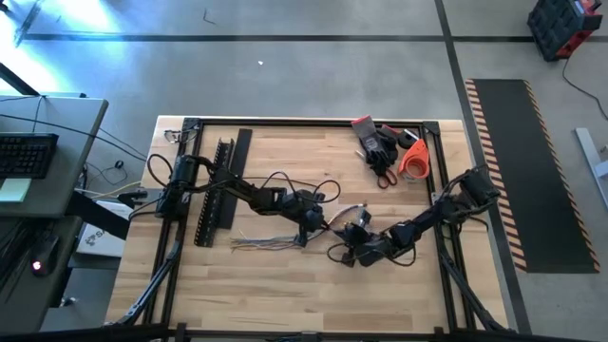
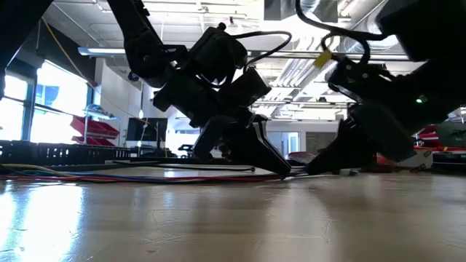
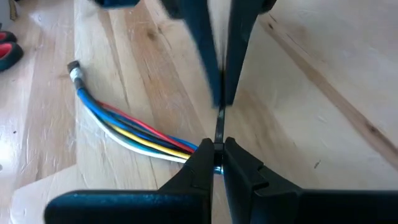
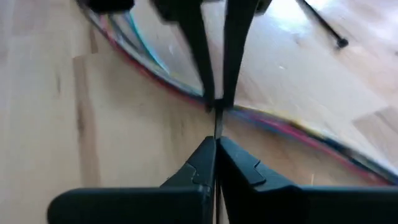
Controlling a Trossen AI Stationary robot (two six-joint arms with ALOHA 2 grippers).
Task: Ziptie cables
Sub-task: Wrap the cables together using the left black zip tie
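Observation:
The cables are a bunch of thin blue, red, yellow and whitish wires lying on the wooden table. They also show in the left wrist view and the right wrist view. A thin black zip tie runs straight between my two grippers, starting at the bunch. My left gripper is shut on the tie right at the wires. My right gripper is shut on the tie's other end, a short way off the bunch. Both fingertips are low over the table in the low view. My left gripper pinches the zip tie between its two fingertips, right where it meets the bunch of wires. The fingers slant down from the table's left. The wires lie on the table; whether the fingers also hold a wire, I cannot tell. My right gripper pinches the free end of the zip tie between its two fingertips. The fingers slant down from the table's right and lie along the strip. The strip runs straight from them to the left gripper's fingers at the wires.
A long black slotted rail and a flat black strip lie at the table's left. Dark gloves, red-handled scissors and an orange roll sit at the far right. A loose zip tie lies beyond the wires.

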